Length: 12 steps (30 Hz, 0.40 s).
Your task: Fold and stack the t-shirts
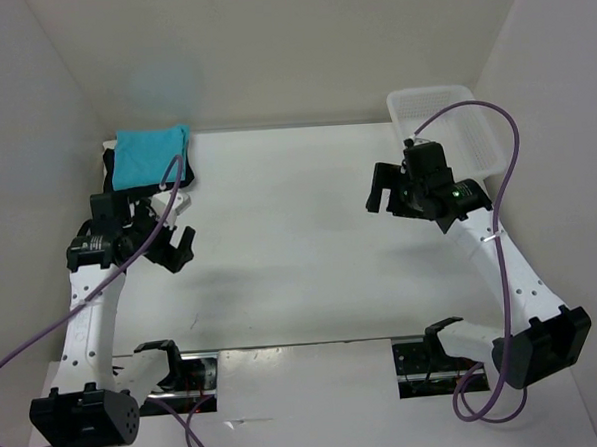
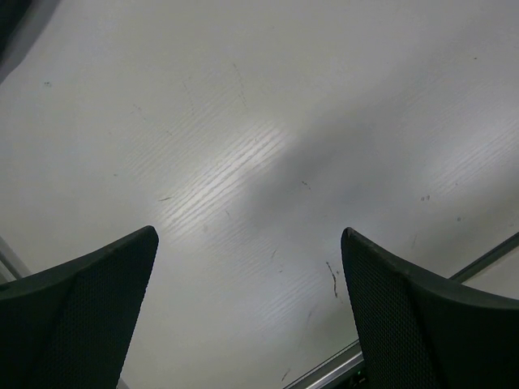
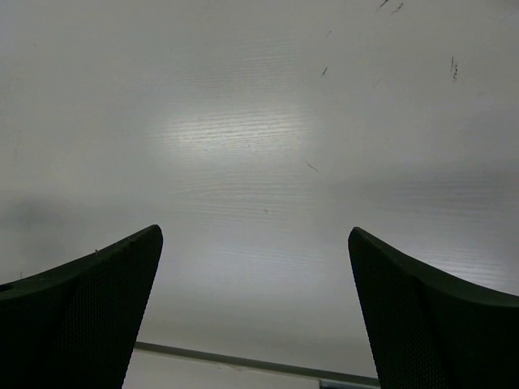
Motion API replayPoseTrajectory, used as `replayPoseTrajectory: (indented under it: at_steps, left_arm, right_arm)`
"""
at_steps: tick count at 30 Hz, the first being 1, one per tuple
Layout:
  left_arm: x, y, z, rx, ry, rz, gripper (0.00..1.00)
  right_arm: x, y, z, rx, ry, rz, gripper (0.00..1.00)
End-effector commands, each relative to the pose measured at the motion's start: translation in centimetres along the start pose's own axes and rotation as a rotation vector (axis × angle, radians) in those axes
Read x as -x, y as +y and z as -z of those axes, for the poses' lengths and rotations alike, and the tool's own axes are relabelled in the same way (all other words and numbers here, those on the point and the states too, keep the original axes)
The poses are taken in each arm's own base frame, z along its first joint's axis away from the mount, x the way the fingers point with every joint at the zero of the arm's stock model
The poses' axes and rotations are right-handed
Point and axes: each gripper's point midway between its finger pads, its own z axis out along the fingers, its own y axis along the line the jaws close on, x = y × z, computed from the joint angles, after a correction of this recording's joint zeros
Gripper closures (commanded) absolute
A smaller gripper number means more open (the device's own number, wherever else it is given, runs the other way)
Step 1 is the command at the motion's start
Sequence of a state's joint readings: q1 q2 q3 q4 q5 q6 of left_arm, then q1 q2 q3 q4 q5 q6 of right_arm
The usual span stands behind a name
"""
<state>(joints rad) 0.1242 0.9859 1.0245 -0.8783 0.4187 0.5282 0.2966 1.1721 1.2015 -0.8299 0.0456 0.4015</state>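
Observation:
A folded turquoise t-shirt [image 1: 150,156] lies at the back left of the table, on top of a black t-shirt [image 1: 109,165] whose edge shows at its left. Whether a cream-white one lies under them I cannot tell. My left gripper [image 1: 175,248] hangs open just in front of that stack, clear of the cloth. In the left wrist view its fingers [image 2: 81,316] stand wide apart over bare tabletop. My right gripper [image 1: 380,191] is open at the right, above the table, with nothing between its fingers [image 3: 438,316].
A white lattice basket [image 1: 469,139] stands at the back right, just behind the right arm. White walls close in the table on the left, back and right. A metal rail [image 1: 305,345] runs along the near edge between the arm bases.

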Motion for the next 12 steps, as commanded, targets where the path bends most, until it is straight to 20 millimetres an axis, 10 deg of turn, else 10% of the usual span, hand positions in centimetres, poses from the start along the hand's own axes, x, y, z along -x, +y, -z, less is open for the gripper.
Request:
replayPoseTrajectory:
  at_steps: [1,12]
  left_arm:
    - [0.97,-0.47,-0.02,-0.020,-0.047,-0.054,0.00]
    - [1.25,-0.34,0.15,-0.010,-0.061,-0.071,0.00]
  right_arm:
    - [0.82,0.83,0.57,0.041,-0.052,-0.006,0.00]
    - [1.55,1.00,0.53,0.062,-0.089,-0.003,0.00]
